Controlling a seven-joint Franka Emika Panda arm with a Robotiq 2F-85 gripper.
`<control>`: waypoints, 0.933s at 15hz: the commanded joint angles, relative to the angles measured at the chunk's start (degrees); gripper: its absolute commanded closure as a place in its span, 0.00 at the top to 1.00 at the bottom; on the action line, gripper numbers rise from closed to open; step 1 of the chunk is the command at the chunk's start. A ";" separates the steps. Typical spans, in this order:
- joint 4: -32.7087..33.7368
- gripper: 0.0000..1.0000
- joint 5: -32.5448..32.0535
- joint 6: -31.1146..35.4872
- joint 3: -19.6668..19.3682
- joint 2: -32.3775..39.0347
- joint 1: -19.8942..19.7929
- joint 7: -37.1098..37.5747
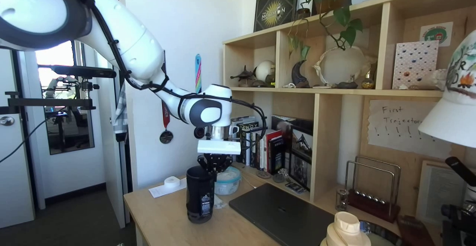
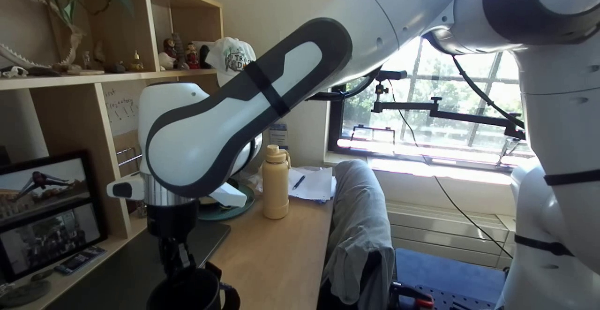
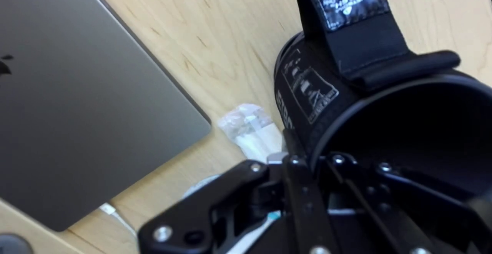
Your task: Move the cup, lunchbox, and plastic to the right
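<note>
A pale wooden counter (image 1: 160, 214) runs below shelves (image 1: 327, 127) holding books (image 1: 275, 153), with a closed dark laptop (image 1: 284, 214) lying along it. The dark cup (image 1: 200, 197) is near the counter's end, in front of the round blue lunchbox (image 1: 227, 182) as seen in an exterior view. The wrist view shows the hand (image 3: 312, 156) clenched on the cup's rim, one finger inside the wall and one outside. Whether the cup's base touches the counter is hard to judge from these angles. The plastic (image 3: 250, 125), clear and crinkled, lies between the cup and the laptop's corner, ungripped.

This looks like the cup's turn, with the grasp made and the carry under way. The next move likely calls for a level swing to the right and an upright set-down; a rim-only hold may let the cup tilt. The lunchbox and plastic would follow.
</note>
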 commanded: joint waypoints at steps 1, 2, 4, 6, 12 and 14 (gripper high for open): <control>-0.26 0.08 2.84 -1.29 -1.63 -4.13 -3.97 -0.53; -0.61 0.08 2.99 -1.03 -2.56 -5.05 -5.01 -0.14; -1.22 0.08 3.02 -0.99 -4.93 -6.74 -6.95 0.62; -1.50 0.08 2.21 -0.88 -7.43 -7.64 -8.44 1.52; -5.13 0.08 -0.46 -0.46 -13.89 -9.38 -11.40 4.46; -7.54 0.08 -1.37 0.41 -15.68 -9.72 -12.25 6.43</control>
